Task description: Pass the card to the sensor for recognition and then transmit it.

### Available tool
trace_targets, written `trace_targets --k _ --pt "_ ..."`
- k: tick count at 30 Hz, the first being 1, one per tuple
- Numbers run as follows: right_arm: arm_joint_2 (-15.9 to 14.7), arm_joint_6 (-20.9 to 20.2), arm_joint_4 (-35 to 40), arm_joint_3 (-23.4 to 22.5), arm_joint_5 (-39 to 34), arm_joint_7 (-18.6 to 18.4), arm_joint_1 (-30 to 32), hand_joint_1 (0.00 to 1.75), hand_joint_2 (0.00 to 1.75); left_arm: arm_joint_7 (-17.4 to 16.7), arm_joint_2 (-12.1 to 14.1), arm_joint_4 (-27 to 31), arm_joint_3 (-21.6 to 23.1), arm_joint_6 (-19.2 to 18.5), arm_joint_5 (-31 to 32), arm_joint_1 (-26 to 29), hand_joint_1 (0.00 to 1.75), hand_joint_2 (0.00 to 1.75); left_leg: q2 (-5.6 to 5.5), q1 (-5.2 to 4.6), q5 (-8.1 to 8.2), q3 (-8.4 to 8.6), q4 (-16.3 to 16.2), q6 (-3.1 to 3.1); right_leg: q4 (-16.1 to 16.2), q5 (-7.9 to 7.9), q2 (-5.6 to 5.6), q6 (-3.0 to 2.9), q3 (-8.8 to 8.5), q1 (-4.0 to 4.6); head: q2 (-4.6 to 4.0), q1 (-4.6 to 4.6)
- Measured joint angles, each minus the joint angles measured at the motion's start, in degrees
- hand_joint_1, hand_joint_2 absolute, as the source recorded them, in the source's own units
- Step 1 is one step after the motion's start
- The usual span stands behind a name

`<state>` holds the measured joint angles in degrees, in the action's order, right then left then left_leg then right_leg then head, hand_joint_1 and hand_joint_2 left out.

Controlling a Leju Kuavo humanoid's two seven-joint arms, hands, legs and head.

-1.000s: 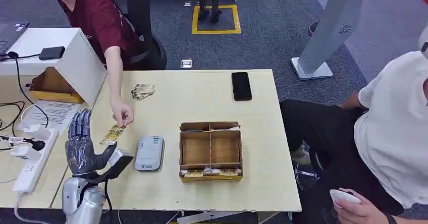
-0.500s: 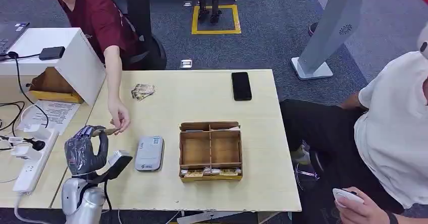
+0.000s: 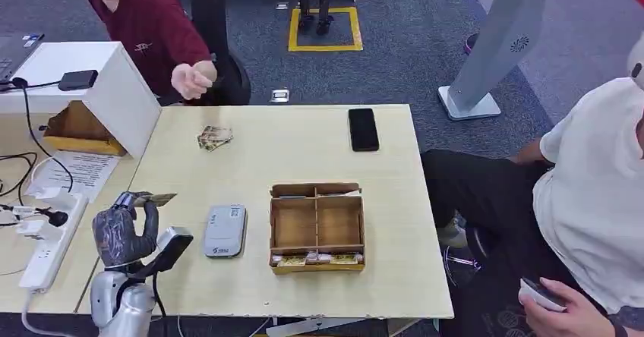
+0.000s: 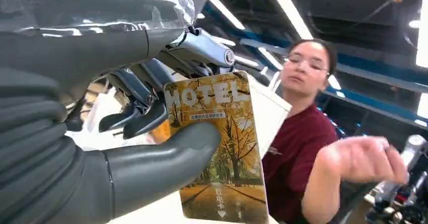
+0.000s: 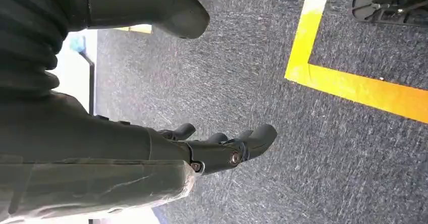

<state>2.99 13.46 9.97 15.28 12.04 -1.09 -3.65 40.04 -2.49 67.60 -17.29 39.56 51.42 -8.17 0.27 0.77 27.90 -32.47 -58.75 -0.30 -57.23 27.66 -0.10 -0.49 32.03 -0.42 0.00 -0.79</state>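
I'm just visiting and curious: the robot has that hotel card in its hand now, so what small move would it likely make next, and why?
Probably carry the hotel card sideways to just above the grey card reader. The left hand already pinches the card between thumb and fingers, the person's hand is off it, and the reader lies on the table right beside that hand, so scanning looks like the step due.

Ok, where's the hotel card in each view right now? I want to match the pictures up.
Head view: hotel card pinched edge-on at the top of the left hand, over the table's left edge.
Left wrist view: hotel card face-on at centre, under the thumb.
Right wrist view: not in it.
Shared landmark: the person in the maroon shirt.
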Motion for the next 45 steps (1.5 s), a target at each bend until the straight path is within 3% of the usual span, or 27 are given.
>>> trace_targets --k 3,5,10,15,27,35,45 --pt "0.00 0.13 0.00 -0.46 -0.04 0.28 0.04 0.00 1.75 -0.25 0.79 -0.26 1.94 -0.39 -7.56 0.02 1.75 1.75 0.00 0.00 0.00 0.00 0.00 0.00 0.00 0.00 0.00 0.00 0.01 0.00 0.00 0.00" --pt "0.00 0.31 0.00 -0.85 -0.13 0.44 0.10 0.00 1.75 -2.32 1.75 -0.72 4.33 -2.13 -12.53 0.03 1.75 1.75 0.00 0.00 0.00 0.01 0.00 0.00 0.00 0.00 0.01 0.00 0.01 0.00 0.00 0.00" --pt "0.00 0.61 0.00 -1.62 -0.61 1.11 0.48 0.00 1.75 -7.89 4.18 -0.50 10.47 -12.03 -21.49 1.10 1.75 1.75 0.05 0.00 0.00 0.01 0.00 0.00 0.00 0.00 0.03 0.00 -0.01 0.00 0.00 0.00" --pt "0.00 0.85 0.00 -2.58 -0.72 1.46 0.96 0.00 1.75 -9.55 5.36 2.79 13.13 -18.16 -27.09 4.30 1.75 1.75 0.04 0.00 0.01 -0.01 0.00 0.00 0.00 0.01 0.03 0.01 0.02 0.00 0.00 0.00" --pt "0.00 0.92 0.00 -3.56 -0.70 1.62 1.12 0.00 1.75 -11.54 6.91 6.91 14.21 -20.41 -25.72 9.01 1.75 1.75 0.03 0.00 0.00 -0.01 0.00 0.00 0.00 0.01 0.03 0.01 0.01 0.00 0.00 0.00" --pt "0.00 0.94 0.00 -3.67 -0.55 1.64 1.14 0.00 1.75 -13.07 7.41 7.37 14.36 -22.73 -24.56 9.91 1.75 1.75 0.02 0.00 0.00 -0.02 0.00 0.00 0.00 0.01 0.02 0.01 0.02 0.00 0.00 0.00" --pt "0.00 0.94 0.00 -3.69 -0.52 1.64 1.13 0.00 1.75 -13.16 7.61 7.37 14.51 -22.86 -24.49 10.34 1.75 1.75 0.02 0.00 0.00 -0.02 0.00 0.00 0.00 0.01 0.02 0.01 0.02 0.00 0.00 0.00"
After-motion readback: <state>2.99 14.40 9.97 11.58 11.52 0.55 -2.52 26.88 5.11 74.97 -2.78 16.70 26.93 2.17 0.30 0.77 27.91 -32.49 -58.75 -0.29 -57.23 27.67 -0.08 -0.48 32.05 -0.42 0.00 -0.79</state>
